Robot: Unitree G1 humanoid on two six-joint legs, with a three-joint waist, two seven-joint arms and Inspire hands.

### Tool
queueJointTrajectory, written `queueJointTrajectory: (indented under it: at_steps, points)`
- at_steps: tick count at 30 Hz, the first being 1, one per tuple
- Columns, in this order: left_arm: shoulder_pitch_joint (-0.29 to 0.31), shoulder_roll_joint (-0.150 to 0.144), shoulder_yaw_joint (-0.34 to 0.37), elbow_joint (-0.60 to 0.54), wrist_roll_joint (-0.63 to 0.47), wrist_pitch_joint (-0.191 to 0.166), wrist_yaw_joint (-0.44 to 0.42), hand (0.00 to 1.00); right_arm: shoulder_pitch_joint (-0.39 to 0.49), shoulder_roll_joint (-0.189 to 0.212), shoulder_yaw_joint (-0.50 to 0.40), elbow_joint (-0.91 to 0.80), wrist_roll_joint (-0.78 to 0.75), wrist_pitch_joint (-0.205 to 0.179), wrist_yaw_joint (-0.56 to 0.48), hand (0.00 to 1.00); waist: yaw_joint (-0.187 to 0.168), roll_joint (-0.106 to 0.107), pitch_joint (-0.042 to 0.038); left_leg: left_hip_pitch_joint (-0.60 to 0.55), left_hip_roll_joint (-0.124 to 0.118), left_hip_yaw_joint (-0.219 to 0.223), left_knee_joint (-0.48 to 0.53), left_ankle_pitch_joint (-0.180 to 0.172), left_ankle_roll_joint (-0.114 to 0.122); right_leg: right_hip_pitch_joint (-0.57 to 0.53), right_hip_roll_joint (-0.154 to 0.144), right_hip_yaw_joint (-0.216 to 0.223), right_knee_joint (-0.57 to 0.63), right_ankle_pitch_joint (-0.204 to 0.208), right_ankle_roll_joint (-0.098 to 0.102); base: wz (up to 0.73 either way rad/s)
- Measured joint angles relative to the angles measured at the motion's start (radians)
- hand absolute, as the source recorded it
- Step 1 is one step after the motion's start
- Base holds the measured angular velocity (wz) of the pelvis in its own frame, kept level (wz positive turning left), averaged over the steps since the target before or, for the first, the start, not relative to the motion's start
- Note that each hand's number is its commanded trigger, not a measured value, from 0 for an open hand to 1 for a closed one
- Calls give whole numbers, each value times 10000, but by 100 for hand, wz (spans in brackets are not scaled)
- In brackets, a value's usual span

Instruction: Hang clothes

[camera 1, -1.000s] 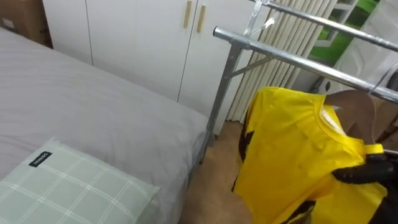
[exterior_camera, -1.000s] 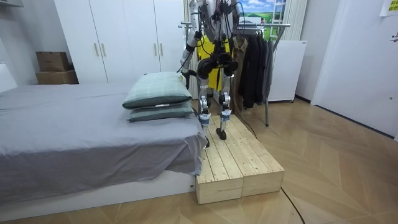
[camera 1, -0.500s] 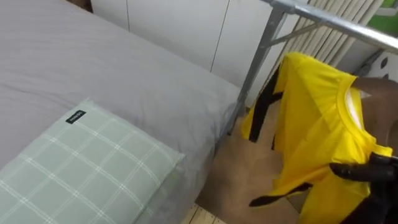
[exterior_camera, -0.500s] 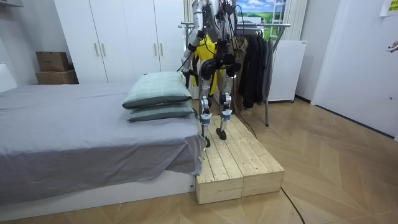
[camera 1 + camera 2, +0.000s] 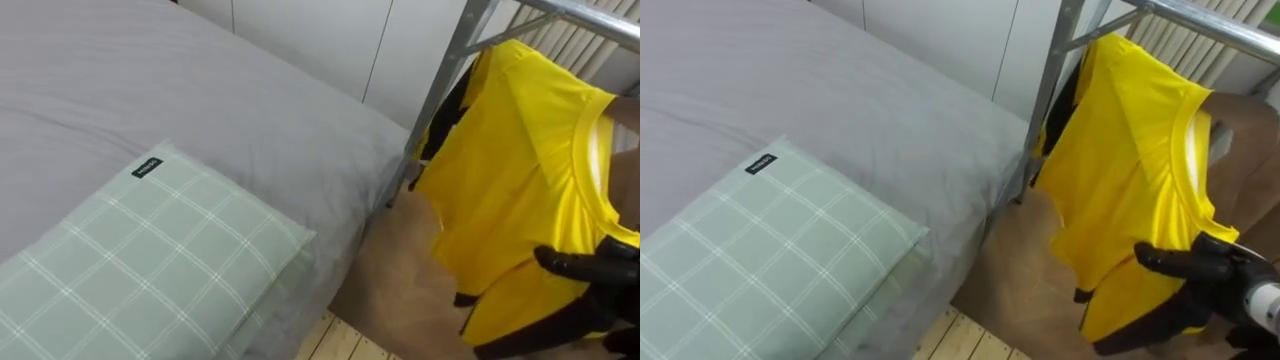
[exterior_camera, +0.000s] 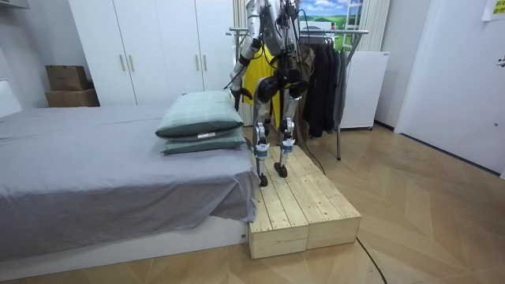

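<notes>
A yellow shirt (image 5: pixel 520 170) with black trim hangs down in front of me, just right of the metal clothes rack's upright post (image 5: pixel 455 70). My black right hand (image 5: pixel 590 275) is shut on the shirt's lower right part, below the collar. In the room view the shirt (image 6: pixel 254 75) shows beside my body at the rack's end near the bed. My left hand (image 6: pixel 234 92) hangs low towards the bed, too small to read. I stand on a wooden platform (image 6: pixel 304 209) between bed and rack.
A grey bed (image 5: pixel 150 90) with a green checked pillow (image 5: pixel 130 270) lies to my left. White wardrobe doors (image 5: pixel 330 40) stand behind it. Dark clothes (image 6: pixel 319 79) hang further along the rack, with a white cabinet (image 6: pixel 363 79) beyond.
The eye view has swung down and left, bringing in more of the bed and pillow. The shirt stays in my right hand and now sits closer to the rack's post.
</notes>
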Motion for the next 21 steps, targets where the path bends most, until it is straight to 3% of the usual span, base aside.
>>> queueJointTrajectory:
  at_steps: [8,15,21]
  points:
    - [221,191,18,-796,24,14,-26,0,4,-11,-48,86,-145,98,32,0,-169,-89,-62,17,18,67,-25,7,-5,2,14,50,-35,10,-15,-1]
    - [419,190,39,-1164,400,15,-32,0,93,-11,-46,70,-576,337,40,0,-243,-226,-175,220,57,221,-91,26,10,185,31,80,-202,100,-40,-4]
    - [439,192,44,-1174,787,13,-37,0,105,-11,-45,69,-690,385,60,0,-240,-262,-216,609,61,294,-321,39,21,525,50,153,-336,116,11,0]
